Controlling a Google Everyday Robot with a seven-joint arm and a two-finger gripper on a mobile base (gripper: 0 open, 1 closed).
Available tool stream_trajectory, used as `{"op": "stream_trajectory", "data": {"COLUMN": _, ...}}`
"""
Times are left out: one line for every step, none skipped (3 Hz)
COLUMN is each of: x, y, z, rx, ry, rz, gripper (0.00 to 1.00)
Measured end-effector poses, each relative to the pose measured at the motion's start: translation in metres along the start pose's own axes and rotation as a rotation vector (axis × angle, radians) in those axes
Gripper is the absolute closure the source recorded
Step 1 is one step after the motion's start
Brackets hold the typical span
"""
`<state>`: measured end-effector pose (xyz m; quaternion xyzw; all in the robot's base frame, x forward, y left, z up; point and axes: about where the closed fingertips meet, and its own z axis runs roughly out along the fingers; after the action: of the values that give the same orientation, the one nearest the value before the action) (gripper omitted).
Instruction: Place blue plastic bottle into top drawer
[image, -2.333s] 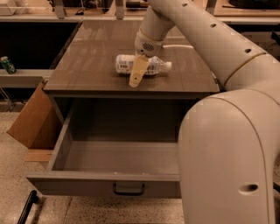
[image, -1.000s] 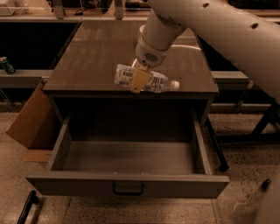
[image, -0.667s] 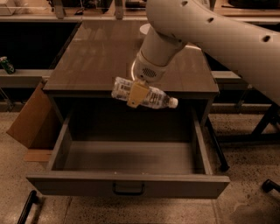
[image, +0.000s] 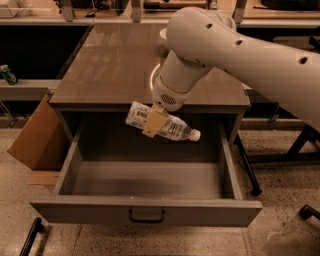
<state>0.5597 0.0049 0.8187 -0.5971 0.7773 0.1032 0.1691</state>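
Note:
The blue plastic bottle (image: 172, 129) is clear and pale with a white printed label and a white cap at its right end. It lies sideways in the air over the back of the open top drawer (image: 145, 212). My gripper (image: 154, 121) is shut on the bottle's middle, with a tan finger (image: 154, 122) across its front. The drawer is pulled fully out, grey and empty inside, with a dark pull handle (image: 147, 216) at the centre of its front panel. My white arm reaches in from the upper right.
The brown tabletop (image: 115, 65) lies above the drawer. A cardboard box (image: 37, 137) leans at the left of the cabinet. A green can (image: 6, 74) sits on a low shelf at the far left. Dark table legs (image: 300, 145) stand at the right.
My gripper lifted the bottle off the tabletop, carried it forward over the front edge, and lowered it above the open drawer. The arm has swung forward with it.

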Motion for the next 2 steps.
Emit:
{"op": "stream_trajectory", "data": {"x": 0.015, "y": 0.004, "z": 0.024, "rx": 0.002, "ry": 0.059, "rz": 0.079, "gripper": 1.0}}
{"op": "stream_trajectory", "data": {"x": 0.048, "y": 0.005, "z": 0.051, "rx": 0.035, "ry": 0.147, "rz": 0.211, "gripper": 1.0}}
